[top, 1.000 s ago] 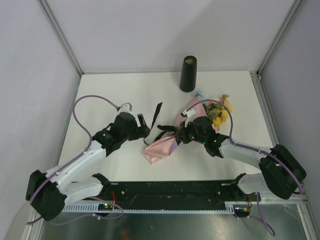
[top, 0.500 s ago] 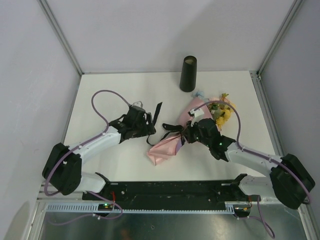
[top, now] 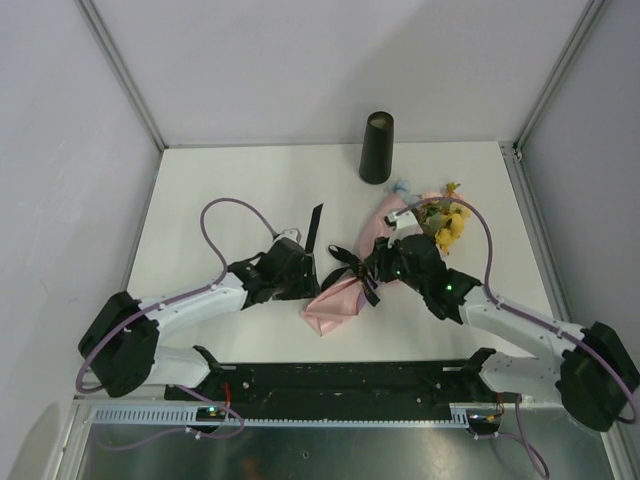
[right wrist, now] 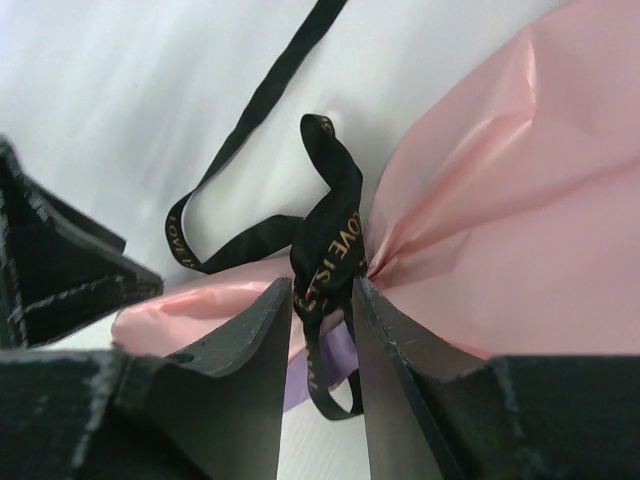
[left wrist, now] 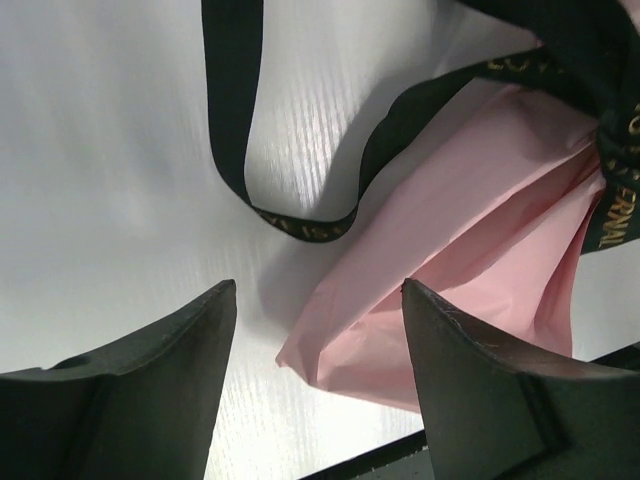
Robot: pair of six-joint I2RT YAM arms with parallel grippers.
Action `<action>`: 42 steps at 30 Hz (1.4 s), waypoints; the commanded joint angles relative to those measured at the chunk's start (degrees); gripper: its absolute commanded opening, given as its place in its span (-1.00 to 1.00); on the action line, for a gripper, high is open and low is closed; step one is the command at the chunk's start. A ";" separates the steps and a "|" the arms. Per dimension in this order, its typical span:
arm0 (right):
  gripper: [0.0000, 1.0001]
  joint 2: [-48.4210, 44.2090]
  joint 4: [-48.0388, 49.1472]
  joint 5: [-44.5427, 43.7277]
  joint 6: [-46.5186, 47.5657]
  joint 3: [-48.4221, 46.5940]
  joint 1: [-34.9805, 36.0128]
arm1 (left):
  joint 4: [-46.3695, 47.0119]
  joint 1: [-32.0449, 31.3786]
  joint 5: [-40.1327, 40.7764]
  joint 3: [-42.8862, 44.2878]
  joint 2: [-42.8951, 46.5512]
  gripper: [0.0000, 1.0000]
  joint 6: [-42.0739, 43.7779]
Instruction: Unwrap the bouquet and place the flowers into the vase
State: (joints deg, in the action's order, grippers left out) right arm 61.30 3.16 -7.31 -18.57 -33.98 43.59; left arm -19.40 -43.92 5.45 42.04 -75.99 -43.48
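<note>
Black-fingered, the right gripper [right wrist: 322, 285] sits low over the waist of the bouquet [top: 336, 300]. Its jaws are only narrowly parted, and the knotted part of the black ribbon [right wrist: 335, 235] lies just beyond the fingertips. The ribbon, printed with gold letters, shows through the gap between the jaws, with purple paper and white table beside it. The jaws do not pinch the ribbon. In the wrist view the pink paper [right wrist: 500, 200] fans out from the knot toward 3 o'clock. One loose ribbon end runs off toward 12 o'clock across the white table [top: 230, 190].

The left gripper [left wrist: 318, 290] stands wide, with nothing between its jaws. It is low over the table, and the pointed tail of the pink paper lies just ahead of it, nearer the finger on the right of its wrist view. A slack loop of ribbon rests on the tabletop beyond, at 12 o'clock from the fingertips.

From above, the left gripper is at 9 o'clock from the right one, and the wrapped tail lies between them. The bouquet lies on its side on a diagonal, still tied and wrapped. Its paper tail is at 7 o'clock from the right gripper, and the flowers [top: 447, 222] spill out at 2 o'clock. The vase [top: 377, 148] stands upright at 12 o'clock from the right gripper, close to the table's far edge. It is near the blooms but apart from them.
</note>
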 commanded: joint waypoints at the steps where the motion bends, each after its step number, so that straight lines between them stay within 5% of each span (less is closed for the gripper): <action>1: -0.25 6.31 -3.78 -0.26 0.29 -7.57 -0.31 | 2.34 -1.86 1.74 -2.37 4.18 0.41 -2.39; 18: -0.28 26.23 -11.41 -3.41 -0.45 -20.20 -0.19 | 7.84 -6.99 4.38 -10.37 4.51 0.30 -5.03; 23: -0.63 27.21 -11.09 -4.37 -0.41 -21.96 -0.39 | 9.89 -7.66 4.22 -12.41 5.56 -0.01 -5.79; 26: -0.94 27.08 -9.54 -4.72 -0.03 -22.59 -0.58 | 10.87 -7.75 4.07 -13.56 6.65 -0.38 -6.17; 31: -1.00 24.66 -3.34 -1.93 1.62 -22.63 -0.46 | 11.98 -7.76 4.14 -15.11 9.31 -0.94 -6.71; 42: -1.00 20.88 11.14 0.25 2.19 -22.67 -0.74 | 12.54 -7.76 5.35 -17.01 8.83 -1.00 -8.74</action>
State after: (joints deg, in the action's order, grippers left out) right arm 84.71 5.41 -8.05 -17.30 -54.26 43.11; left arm -7.90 -51.37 8.88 25.67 -66.98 -50.63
